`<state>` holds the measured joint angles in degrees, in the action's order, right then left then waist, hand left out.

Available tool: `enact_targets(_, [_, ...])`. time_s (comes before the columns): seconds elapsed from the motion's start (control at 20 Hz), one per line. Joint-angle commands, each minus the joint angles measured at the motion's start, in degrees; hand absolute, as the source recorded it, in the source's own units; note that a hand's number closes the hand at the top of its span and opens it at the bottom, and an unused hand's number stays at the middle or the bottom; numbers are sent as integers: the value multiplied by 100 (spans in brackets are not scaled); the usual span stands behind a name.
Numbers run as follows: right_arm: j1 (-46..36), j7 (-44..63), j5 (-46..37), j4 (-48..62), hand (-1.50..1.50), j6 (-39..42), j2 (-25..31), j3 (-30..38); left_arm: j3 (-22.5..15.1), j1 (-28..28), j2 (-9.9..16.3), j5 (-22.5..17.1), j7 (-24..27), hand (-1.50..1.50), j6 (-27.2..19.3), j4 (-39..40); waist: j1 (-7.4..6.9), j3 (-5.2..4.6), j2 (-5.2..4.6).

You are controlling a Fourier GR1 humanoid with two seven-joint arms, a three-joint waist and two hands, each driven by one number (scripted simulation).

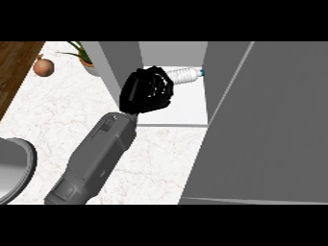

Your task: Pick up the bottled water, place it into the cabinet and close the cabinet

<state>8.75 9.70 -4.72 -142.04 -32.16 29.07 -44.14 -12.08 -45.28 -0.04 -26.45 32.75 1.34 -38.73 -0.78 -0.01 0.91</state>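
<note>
The bottled water is a clear ribbed bottle with a blue cap pointing right. It lies tilted on its side inside the open cabinet, over the white shelf floor near the back. My left hand is at the cabinet's opening, its fingers curled round the bottle's lower part and hiding it. The grey forearm runs up from the lower left. The cabinet door stands open at the right. My right hand shows nowhere.
A brown onion and a potted plant sit on the marble counter left of the cabinet's grey side wall. A large round grey object is at the lower left. Wooden floor lies beyond the counter's left edge.
</note>
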Motion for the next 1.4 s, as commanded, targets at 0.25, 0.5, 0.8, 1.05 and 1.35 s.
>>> enact_targets(0.25, [-36,359,-104,-416,150,219,393,-96,-341,2102,380,-263,-425,150,-86,-2326,-301,-2,66])
enact_targets(0.5, [-407,442,130,-389,150,737,404,-721,-513,3233,802,-457,-849,150,12,-3726,-349,2,48])
enact_targets(0.8, [-947,932,90,-343,150,859,-16,-1045,-528,4744,1464,-599,-869,150,155,-5337,-305,-11,18])
enact_targets(1.05, [-1485,1399,0,-245,150,795,-492,-1091,-299,5690,1961,-710,-898,150,149,-6467,-223,-13,-7])
enact_targets(1.35, [-2739,2367,-413,373,150,669,-1581,-885,-15,6889,2320,-956,-742,150,404,-7336,-158,-17,-29])
